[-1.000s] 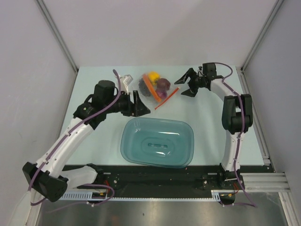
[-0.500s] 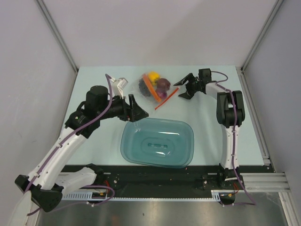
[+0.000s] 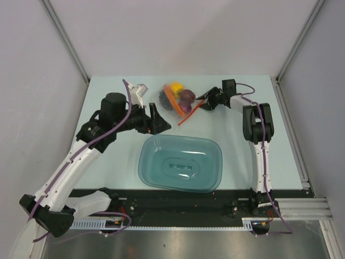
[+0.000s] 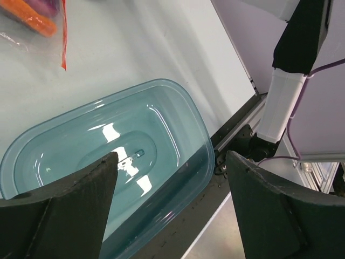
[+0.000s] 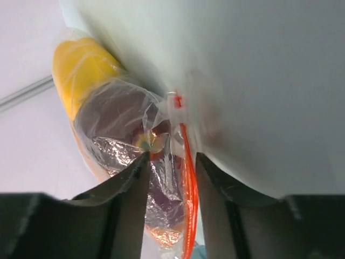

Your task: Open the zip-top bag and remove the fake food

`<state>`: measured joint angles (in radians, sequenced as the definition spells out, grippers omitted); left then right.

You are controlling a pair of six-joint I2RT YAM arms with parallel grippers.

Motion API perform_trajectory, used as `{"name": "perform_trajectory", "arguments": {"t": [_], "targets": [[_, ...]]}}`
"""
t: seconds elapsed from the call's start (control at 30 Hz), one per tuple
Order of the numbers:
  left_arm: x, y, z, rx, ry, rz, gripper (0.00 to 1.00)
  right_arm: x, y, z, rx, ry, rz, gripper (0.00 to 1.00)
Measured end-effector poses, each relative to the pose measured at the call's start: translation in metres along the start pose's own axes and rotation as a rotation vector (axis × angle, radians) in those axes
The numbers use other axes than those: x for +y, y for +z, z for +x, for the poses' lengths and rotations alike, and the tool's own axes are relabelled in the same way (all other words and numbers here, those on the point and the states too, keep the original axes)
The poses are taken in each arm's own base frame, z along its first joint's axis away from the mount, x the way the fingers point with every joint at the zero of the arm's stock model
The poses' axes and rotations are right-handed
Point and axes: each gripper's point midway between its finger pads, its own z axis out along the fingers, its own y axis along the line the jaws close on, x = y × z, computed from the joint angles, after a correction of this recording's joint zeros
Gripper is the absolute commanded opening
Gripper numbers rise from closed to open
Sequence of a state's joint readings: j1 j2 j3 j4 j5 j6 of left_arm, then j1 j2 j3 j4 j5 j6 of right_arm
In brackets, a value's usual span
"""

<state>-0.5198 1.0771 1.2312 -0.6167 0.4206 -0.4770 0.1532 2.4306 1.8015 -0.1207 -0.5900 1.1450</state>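
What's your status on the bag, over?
Left gripper open, near teal tub. Right gripper astride zip-top bag's zip corner, grip unconfirmed. Fake food inside bag. Nothing blocking.

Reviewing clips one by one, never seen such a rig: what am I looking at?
Two white-and-black robot arms, each ending in a two-finger gripper, stand at the near edge of a pale table. One picture looks down from above; the other two come from cameras on the wrists. On the table lie an empty teal translucent plastic tub and a small clear plastic bag with an orange-red zip strip, holding small plastic toy foods. The left gripper is open near the tub, holding nothing. The right gripper straddles the bag's zip edge; whether it pinches yet is unclear.
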Motion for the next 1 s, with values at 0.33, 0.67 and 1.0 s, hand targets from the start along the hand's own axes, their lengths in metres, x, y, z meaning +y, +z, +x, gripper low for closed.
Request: {"name": "perform_trajectory", "arguments": {"t": [0.33, 0.67, 1.0], "targets": [[-0.002, 0.006, -0.018, -0.024, 0.029, -0.012, 0.81, 0.003, -0.002, 0.008, 0.03, -0.003, -0.025, 0.0], [0.038, 0.056, -0.034, -0.037, 0.179, -0.121, 0.83, 0.074, -0.058, 0.073, 0.056, -0.048, -0.046, 0.0], [0.097, 0.139, -0.044, 0.045, 0.35, -0.24, 0.78, 0.127, -0.096, 0.142, 0.072, -0.022, -0.056, 0.0]]}}
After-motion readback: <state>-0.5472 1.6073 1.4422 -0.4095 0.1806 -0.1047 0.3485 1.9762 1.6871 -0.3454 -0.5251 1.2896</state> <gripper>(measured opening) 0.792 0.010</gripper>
